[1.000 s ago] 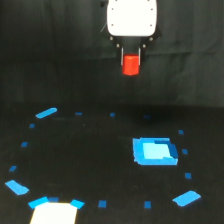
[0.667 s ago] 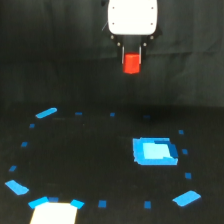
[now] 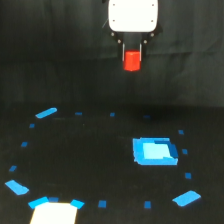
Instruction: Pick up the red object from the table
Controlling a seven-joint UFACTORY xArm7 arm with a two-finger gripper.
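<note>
The red object (image 3: pixel 132 60), a small stubby red-orange block, hangs high in the exterior view, well above the black table (image 3: pixel 90 155). My gripper (image 3: pixel 132 56) is shut on it, one thin finger on either side, under the white arm head (image 3: pixel 133 16). The block's lower end sticks out below the fingertips.
A blue flat square piece (image 3: pixel 154 151) lies on the table below and slightly to the exterior view's right of the gripper. Small blue tape marks ring the middle of the table. A white patch (image 3: pixel 54 213) sits at the near edge on the exterior view's left.
The gripper with the red object has risen slightly; the head sits higher in the frame. Nothing on the table has moved.
</note>
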